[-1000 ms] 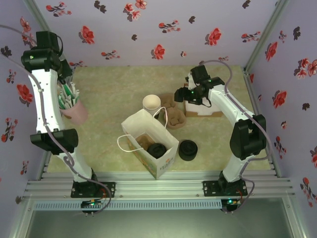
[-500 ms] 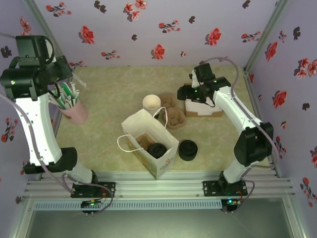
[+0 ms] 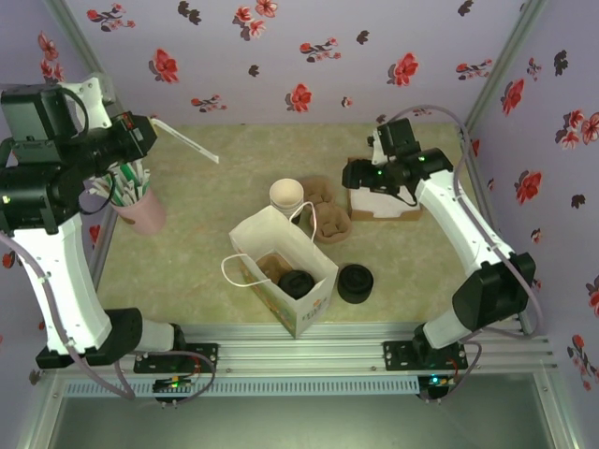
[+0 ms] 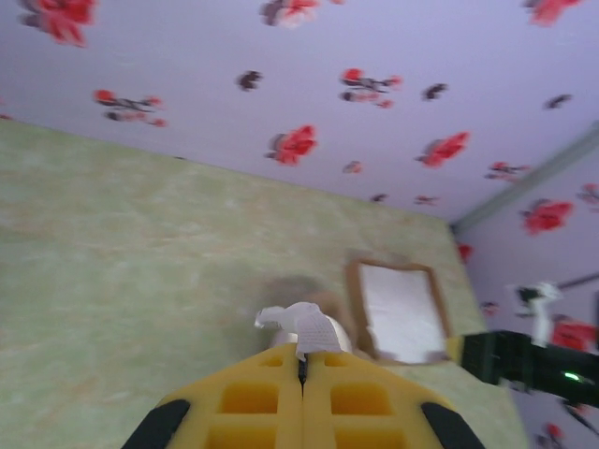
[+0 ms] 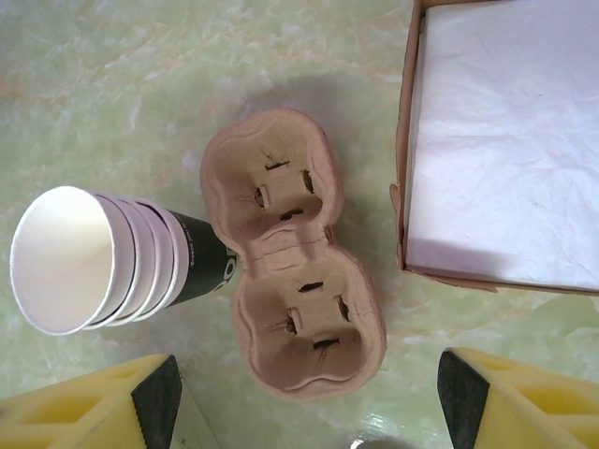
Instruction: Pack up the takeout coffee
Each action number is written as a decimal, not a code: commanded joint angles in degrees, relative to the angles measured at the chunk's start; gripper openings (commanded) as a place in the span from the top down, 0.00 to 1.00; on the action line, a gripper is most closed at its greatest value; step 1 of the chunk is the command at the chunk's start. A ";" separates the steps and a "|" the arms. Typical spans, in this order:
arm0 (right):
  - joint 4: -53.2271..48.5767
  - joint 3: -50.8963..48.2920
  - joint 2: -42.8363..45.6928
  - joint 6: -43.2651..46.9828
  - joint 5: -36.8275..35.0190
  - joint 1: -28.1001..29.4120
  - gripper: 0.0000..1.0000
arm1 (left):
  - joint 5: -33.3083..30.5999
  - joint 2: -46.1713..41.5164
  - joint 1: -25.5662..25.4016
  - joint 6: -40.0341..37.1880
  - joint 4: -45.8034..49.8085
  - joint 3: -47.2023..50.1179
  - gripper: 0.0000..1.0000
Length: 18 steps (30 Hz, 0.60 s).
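The coffee [image 3: 298, 281] stands lidded inside the bag [image 3: 314, 301], so the main packing looks done. The change is on the left: a second ago the left claw [image 4: 301, 367] was down at the pink cup [image 3: 142, 215]; now that arm has lifted clear, its claw pinched shut on one wrapped straw [image 3: 187, 142] that sticks out over the table [image 3: 206, 234]. I judge the straw is bound for the bag. The right claw [image 5: 304, 374] has drifted slightly back, jaws wide and empty, above the carrier [image 5: 290, 253], between cup stack [image 5: 94, 257] and box [image 5: 408, 140]
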State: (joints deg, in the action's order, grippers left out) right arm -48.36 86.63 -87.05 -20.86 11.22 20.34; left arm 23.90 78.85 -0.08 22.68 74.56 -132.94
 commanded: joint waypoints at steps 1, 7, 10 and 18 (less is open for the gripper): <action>-1.65 -1.20 2.57 -1.53 -1.21 -0.12 0.25 | 12.71 -2.66 -0.45 3.65 -5.82 3.37 1.00; -2.06 -2.66 4.80 -1.99 -1.63 -0.12 0.25 | 21.74 -5.62 -2.15 6.69 -10.70 8.58 1.00; -2.32 -3.21 5.56 -1.93 -1.85 -0.13 0.25 | 23.54 -6.72 -3.45 7.04 -11.32 10.41 1.00; -2.89 -4.14 7.15 -1.82 -2.19 -0.15 0.25 | 25.40 -11.25 -5.54 6.71 -11.15 17.07 1.00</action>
State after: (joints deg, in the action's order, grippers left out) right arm -49.80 83.09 -81.73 -21.65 10.26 20.34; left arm 46.35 70.00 -4.95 28.67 64.86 -117.49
